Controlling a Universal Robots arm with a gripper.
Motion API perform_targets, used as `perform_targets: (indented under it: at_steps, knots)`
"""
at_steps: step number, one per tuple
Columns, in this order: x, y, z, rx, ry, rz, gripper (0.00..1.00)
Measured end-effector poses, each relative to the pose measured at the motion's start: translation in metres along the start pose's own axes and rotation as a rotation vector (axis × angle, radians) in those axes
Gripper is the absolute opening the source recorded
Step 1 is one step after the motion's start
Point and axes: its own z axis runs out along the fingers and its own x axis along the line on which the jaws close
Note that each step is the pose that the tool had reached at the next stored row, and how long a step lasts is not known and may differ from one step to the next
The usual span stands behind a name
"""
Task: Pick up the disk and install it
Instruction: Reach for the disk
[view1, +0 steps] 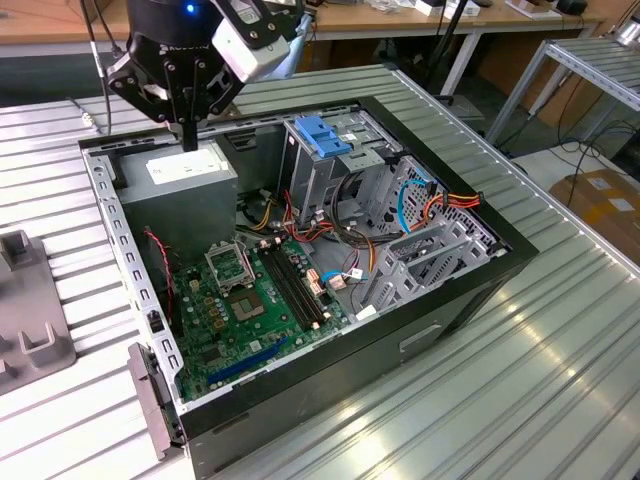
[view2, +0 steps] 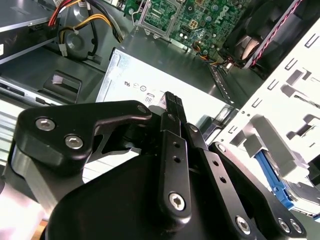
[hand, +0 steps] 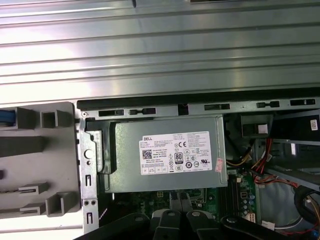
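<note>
One disk (view2: 274, 181) lies in a grey plastic holder (view2: 270, 134) just outside the open computer case (view1: 450, 290). In the second wrist view only the disk's blue rail and a sliver of its grey metal show past the gripper's linkage. The gripper (view1: 190, 140) hangs over the silver power supply (view1: 190, 175) in the case's corner, near the holder (view1: 30, 310) at the exterior view's left. Its fingers are pressed together and hold nothing, fingertips (view2: 172, 100) pointing at the supply's labelled top (hand: 165, 150). The case sits on a ribbed metal table (view1: 520, 380).
</note>
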Motion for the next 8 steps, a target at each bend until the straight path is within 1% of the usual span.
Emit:
perform_targets:
  at_steps: [8]
  knots:
    - [0.0019, -0.0002, -0.0001, 0.0000, 0.0000, 0.000, 0.10]
